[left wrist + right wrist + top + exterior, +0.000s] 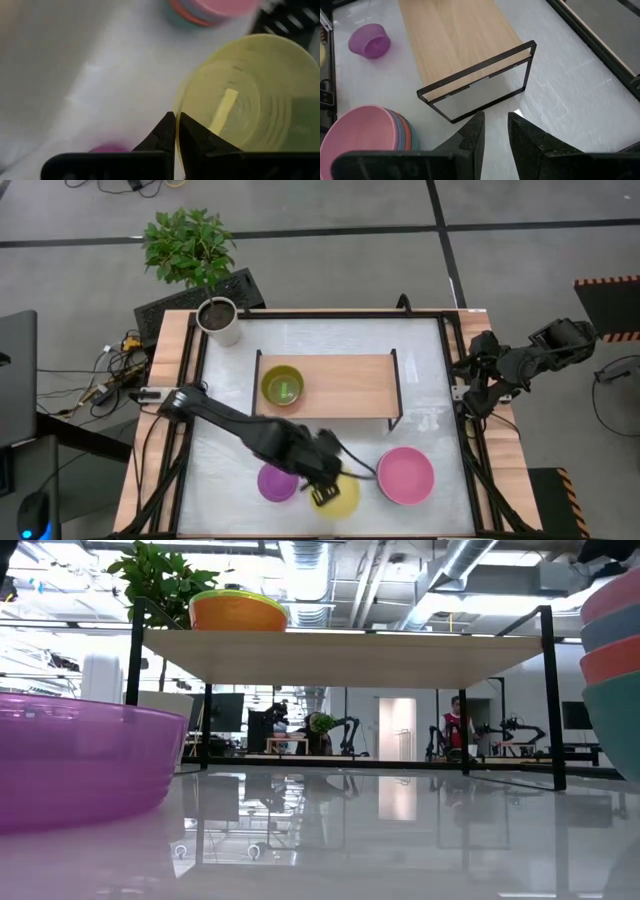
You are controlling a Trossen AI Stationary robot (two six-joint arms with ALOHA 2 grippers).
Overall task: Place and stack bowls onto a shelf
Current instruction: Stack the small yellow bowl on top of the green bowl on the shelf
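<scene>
Left end effector (322,492) clamped; right end effector (495,131) parted.

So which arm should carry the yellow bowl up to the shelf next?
Left. Its gripper is already at the yellow bowl, fingers pinched on the rim. The right gripper hangs open off the table's right edge, far from that bowl. The shelf has free board beside the yellow-green bowl.
</scene>
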